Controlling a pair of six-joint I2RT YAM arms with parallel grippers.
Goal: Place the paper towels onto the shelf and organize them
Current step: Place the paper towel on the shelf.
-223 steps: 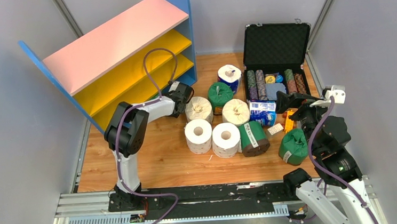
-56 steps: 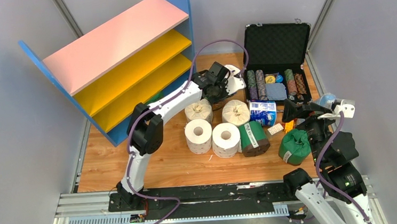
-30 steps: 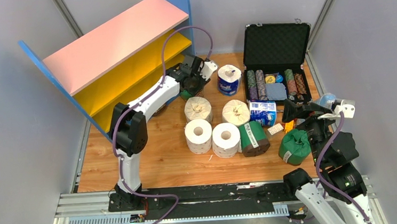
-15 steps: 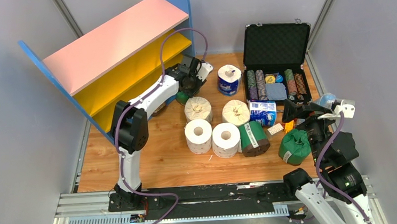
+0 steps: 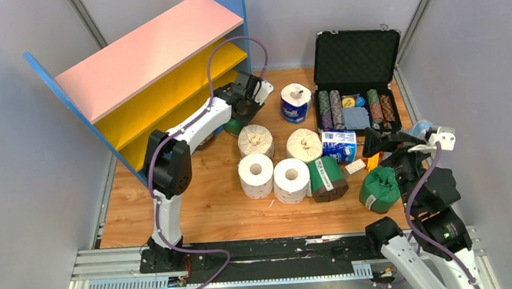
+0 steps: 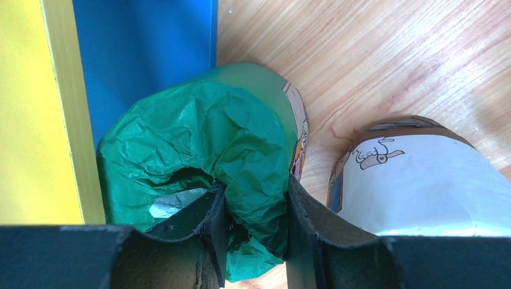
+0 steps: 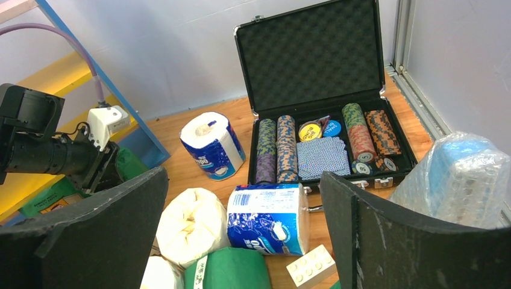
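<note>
My left gripper [image 5: 243,107] is shut on the crumpled top of a green-wrapped paper towel roll [image 6: 205,144], low by the foot of the shelf's blue side panel [image 6: 150,54]. The roll shows under the gripper in the top view [image 5: 234,125]. The shelf [image 5: 149,49] stands at the back left. My right gripper [image 7: 241,186] is open and empty above the pile. Cream rolls [image 5: 256,141], bare white rolls [image 5: 256,174], green rolls [image 5: 327,178] and blue-white rolls [image 5: 296,102] stand on the table.
An open black case [image 5: 355,74] with chip stacks sits at the back right. A clear plastic packet [image 7: 458,174] lies by my right gripper. A small white brick [image 7: 307,265] lies near the lying blue-white roll [image 7: 268,220].
My left gripper left the cream roll, took the green roll near the case and carried it left to the shelf's foot. In the last half second it barely moved. The right arm stayed.
</note>
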